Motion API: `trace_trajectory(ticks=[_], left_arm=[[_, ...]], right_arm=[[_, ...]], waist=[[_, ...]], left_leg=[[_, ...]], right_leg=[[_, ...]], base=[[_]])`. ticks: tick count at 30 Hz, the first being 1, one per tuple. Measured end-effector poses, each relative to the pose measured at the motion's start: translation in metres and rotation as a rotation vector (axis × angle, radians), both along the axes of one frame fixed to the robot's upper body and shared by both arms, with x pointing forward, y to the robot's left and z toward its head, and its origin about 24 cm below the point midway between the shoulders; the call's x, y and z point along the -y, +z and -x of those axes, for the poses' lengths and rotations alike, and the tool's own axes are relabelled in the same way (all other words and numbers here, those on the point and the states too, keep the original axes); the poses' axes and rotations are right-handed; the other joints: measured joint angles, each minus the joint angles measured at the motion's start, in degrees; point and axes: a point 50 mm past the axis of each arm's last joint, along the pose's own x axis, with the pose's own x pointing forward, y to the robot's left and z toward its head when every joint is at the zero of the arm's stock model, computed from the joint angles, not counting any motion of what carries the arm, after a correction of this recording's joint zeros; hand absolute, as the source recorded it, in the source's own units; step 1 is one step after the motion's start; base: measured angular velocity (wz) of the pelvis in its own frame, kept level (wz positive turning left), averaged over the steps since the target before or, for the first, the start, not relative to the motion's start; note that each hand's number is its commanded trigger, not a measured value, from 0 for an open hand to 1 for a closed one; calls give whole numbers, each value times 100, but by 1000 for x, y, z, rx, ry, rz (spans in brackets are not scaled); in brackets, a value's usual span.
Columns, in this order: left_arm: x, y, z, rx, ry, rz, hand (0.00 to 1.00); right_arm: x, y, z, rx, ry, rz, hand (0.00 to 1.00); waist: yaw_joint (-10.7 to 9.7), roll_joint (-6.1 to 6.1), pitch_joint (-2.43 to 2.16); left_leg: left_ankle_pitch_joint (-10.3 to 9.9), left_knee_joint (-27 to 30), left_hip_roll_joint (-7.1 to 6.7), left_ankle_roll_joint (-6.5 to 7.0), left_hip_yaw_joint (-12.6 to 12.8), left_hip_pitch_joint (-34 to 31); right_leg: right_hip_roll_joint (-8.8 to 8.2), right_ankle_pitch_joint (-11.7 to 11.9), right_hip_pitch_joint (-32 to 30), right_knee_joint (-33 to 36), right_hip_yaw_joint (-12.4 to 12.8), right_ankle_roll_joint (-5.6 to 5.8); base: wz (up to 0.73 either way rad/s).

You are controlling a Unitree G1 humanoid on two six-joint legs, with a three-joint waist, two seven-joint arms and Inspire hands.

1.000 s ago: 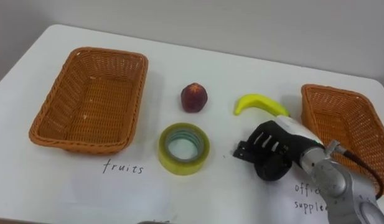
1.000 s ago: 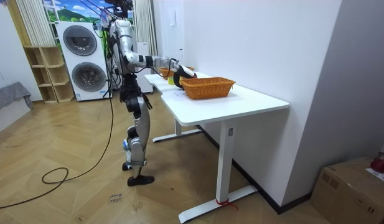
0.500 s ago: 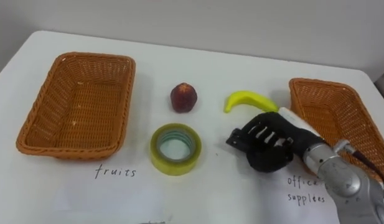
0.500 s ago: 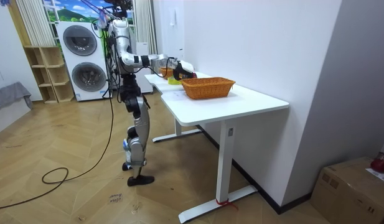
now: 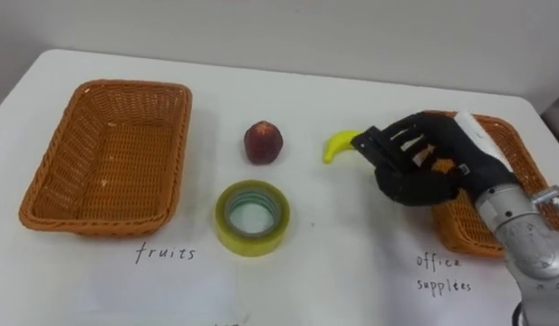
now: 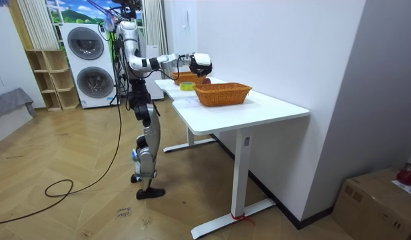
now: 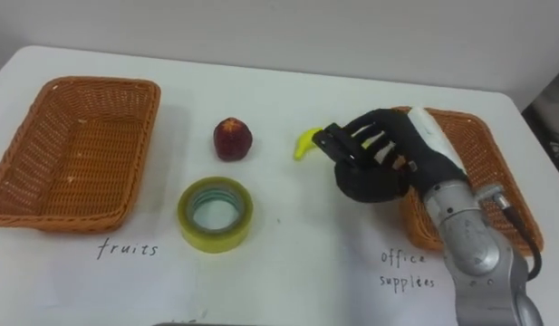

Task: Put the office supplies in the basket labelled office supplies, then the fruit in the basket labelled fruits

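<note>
White desk-height table (image 5: 351, 281), seen from the robot's head: a rectangular orange wicker basket (image 5: 105, 154) sat empty at the 9 o'clock side, with a handwritten label (image 5: 166, 254) on the tabletop just at its 6 o'clock. A second orange wicker basket (image 5: 465, 231) stood at the 3 o'clock side, also with a handwritten label (image 5: 442, 273) below it. Between them lay a round dark-red fruit (image 5: 263, 143), with a yellow-green roll of clear tape (image 5: 252, 244) lying flat at its 6 o'clock, the two apart. A yellow banana (image 5: 337, 145) lay at the fruit's 3 o'clock, and only its left end was visible.

The robot's black-fingered right hand (image 5: 419, 167) hovered over the rest of the banana and the second basket's near rim, fingers curled and pointing toward 9 o'clock, holding a black object. From across the room, the robot stood upright at the table's far end, right arm raised above the tabletop, with stacked washing machines (image 6: 85, 43) behind it.
</note>
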Motion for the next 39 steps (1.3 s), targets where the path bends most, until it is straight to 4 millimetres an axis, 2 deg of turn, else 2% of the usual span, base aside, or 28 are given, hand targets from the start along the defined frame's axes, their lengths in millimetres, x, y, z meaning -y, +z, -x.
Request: trace_trajectory(ticks=[6, 12, 21, 30, 39], left_arm=[[1, -2, 5, -28, -13, 17, 0], [1, -6, 21, -88, 8, 20, 0], [2, -6, 24, -94, 13, 24, 0], [0, -6, 24, -101, 28, 20, 0], [-5, -3, 21, -80, 53, -1, 0]], right_arm=[[7, 12, 1, 85, -36, -40, 100], [9, 16, 2, 152, -74, -116, 100], [15, 16, 3, 222, -156, -245, 100], [19, 11, 8, 219, -200, -252, 100], [41, -9, 18, 165, -327, -225, 100]], waist=[[-55, -6, -3], [-143, -18, 6], [-179, -32, 10], [-311, -32, 3], [-341, -44, -24]], left_leg=[[0, 1, 1, 0, 14, 8], [0, 7, 0, 0, 14, 16], [-1, -11, 6, -1, -11, 6], [-1, -8, 13, -1, -6, 6], [-1, -7, 10, 0, 8, 6]], right_leg=[[3, 0, 3, 2, 10, 0], [0, 0, 10, 11, 1, 0], [3, 0, 6, -2, -49, 0], [-48, -1, 4, -14, -71, 2], [-20, -1, 3, -2, -71, 2]], base=[[0], [0], [0], [0], [0]])
